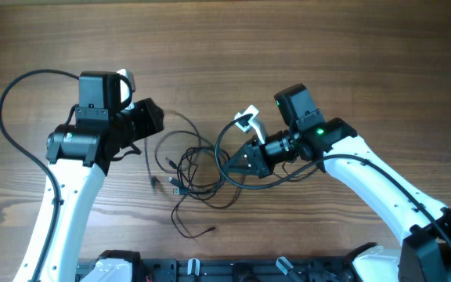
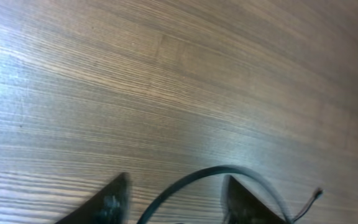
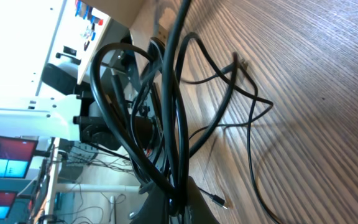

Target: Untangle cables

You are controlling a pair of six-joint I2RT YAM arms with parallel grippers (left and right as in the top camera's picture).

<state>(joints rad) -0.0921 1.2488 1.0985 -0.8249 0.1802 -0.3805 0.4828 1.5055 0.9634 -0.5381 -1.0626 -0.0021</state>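
So here's where it's at: the right hand [image 1: 232, 163] is clenched tight on the cables [image 1: 190, 168]. From its wrist cam it looks like several strands are bunched together right at the fingertips, not just one. The rest of the tangle hangs from the tip of that hand, in the gap between it and the left hand [image 1: 156, 121], with a couple of loose tails trailing off below the clump. The left hand is released, fingers apart and gripping nothing, though one cord arcs right across the gap between its fingertips. My worry is that nothing is anchoring the far side. If the right hand pulls away now, I'd bet the whole clump just swings along with it instead of opening up. And since it seems to have more than one strand pinched, a pull could cinch the crossings tighter. The cord sitting between the left fingers could also hook on a fingertip if that arm shifts, and the little plug ends look like they could snag inside a loop.
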